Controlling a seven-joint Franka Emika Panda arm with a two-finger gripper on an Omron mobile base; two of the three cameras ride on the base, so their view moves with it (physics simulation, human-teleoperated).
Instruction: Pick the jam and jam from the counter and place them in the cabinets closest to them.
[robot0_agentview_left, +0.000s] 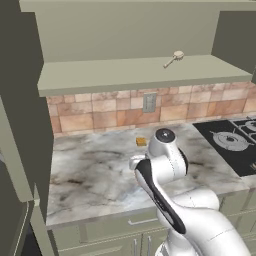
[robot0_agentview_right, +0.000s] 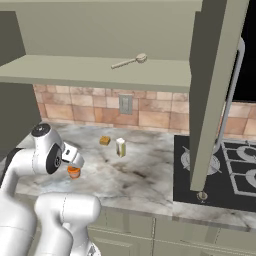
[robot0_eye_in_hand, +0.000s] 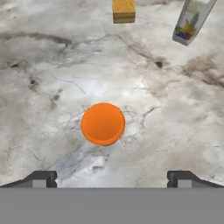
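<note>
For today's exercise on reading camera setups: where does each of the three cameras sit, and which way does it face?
Left base view: behind the arm's left, facing the marbled stone counter; white arm lower right.
Right base view: behind its right, same counter; arm lower left, above the orange-lidded jar.
Hand view: looks down along the open gripper at that jar; dark fingertips at bottom.
Shared: the small yellow sponge block shows in all three views.

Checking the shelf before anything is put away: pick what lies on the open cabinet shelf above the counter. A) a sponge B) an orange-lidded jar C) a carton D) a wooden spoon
D: a wooden spoon lies on the shelf, while the orange-lidded jar, the sponge and the carton all sit on the counter.
</note>
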